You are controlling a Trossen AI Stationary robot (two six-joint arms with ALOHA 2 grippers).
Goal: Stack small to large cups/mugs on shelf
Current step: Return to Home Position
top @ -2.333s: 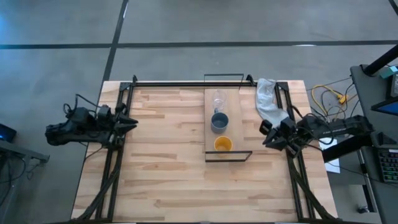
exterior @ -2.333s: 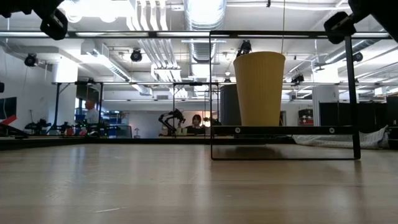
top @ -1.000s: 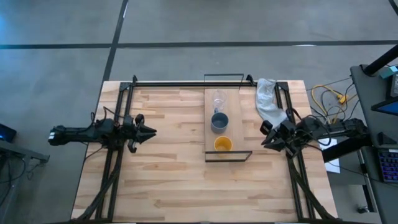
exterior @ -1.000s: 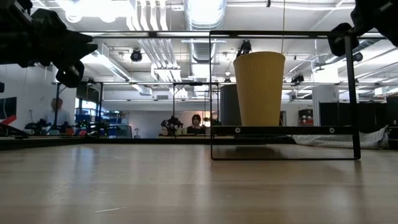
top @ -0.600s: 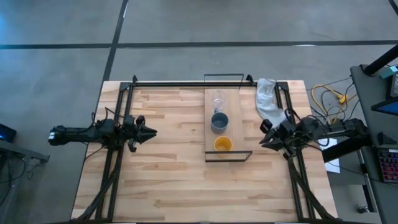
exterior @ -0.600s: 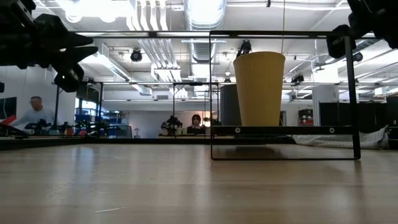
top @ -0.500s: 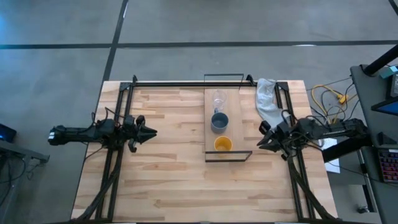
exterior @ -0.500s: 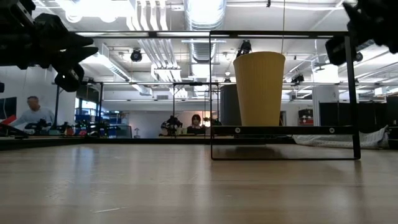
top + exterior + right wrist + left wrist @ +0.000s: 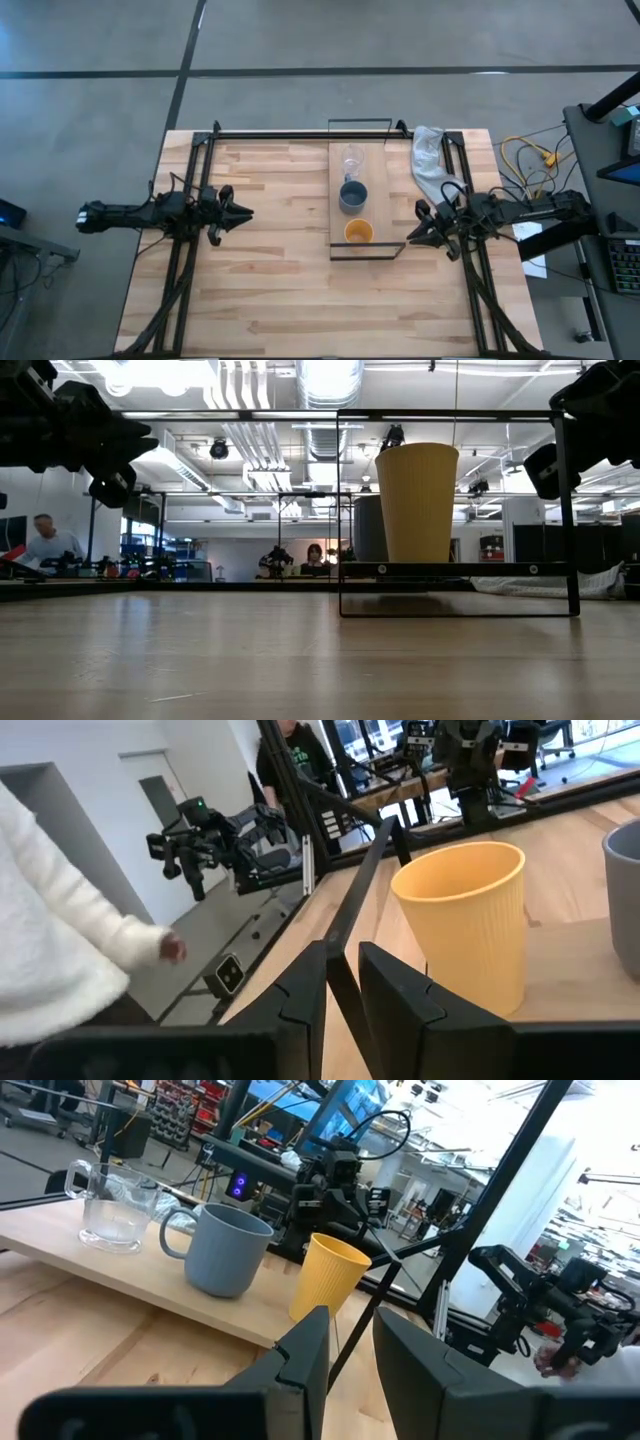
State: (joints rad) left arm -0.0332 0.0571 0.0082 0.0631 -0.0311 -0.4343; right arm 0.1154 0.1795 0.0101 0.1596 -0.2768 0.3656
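The planked tabletop (image 9: 270,260) lies under both my arms. The shelf (image 9: 375,190) sits right of its middle, its long axis running from the far edge towards the end nearest the table-height camera, crosswise to both my reaches.

My right gripper (image 9: 417,235) hangs just beside the shelf's camera-side end, close to the black wire frame. Its fingers are drawn close together and hold nothing. My left gripper (image 9: 238,212) points at the shelf from well apart across bare planks, fingers likewise nearly together and empty.

All three cups stand upright in a row along the board. The yellow-orange cup (image 9: 358,232) is at the end by my right gripper, the blue-grey cup (image 9: 353,195) in the middle, the clear glass (image 9: 352,158) at the far end.

I judge the placing done. Both arms are already clear of the cups and at rest: the shelf lies inward of each gripper.
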